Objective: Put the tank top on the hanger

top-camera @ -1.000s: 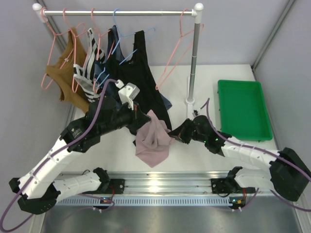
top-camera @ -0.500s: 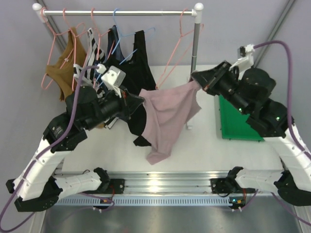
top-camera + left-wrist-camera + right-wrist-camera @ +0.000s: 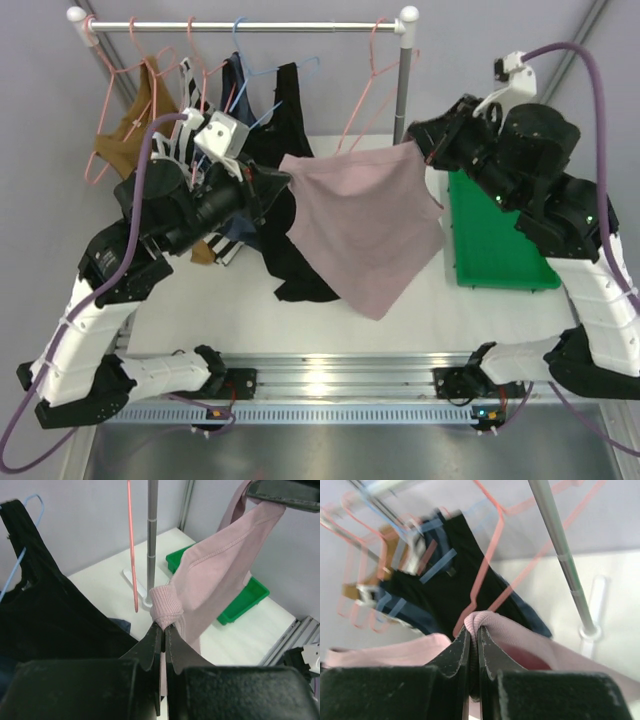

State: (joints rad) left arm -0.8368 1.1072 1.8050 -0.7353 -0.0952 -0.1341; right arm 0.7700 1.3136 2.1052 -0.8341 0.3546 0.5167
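Tank top (image 3: pixel 360 225): dusty mauve-pink, thin soft fabric, stretched as a sagging sheet above the worktop (image 3: pixel 230 310) (lower corner drooping nearward), near side of the rail (image 3: pixel 290 26). Left end effector (image 3: pixel 283 185) clamped on its left edge, right end effector (image 3: pixel 418 140) clamped on its right.

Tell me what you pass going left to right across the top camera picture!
Mustard-brown top → left gripper → pink tank top, stretched between both grippers → right gripper → green tray.
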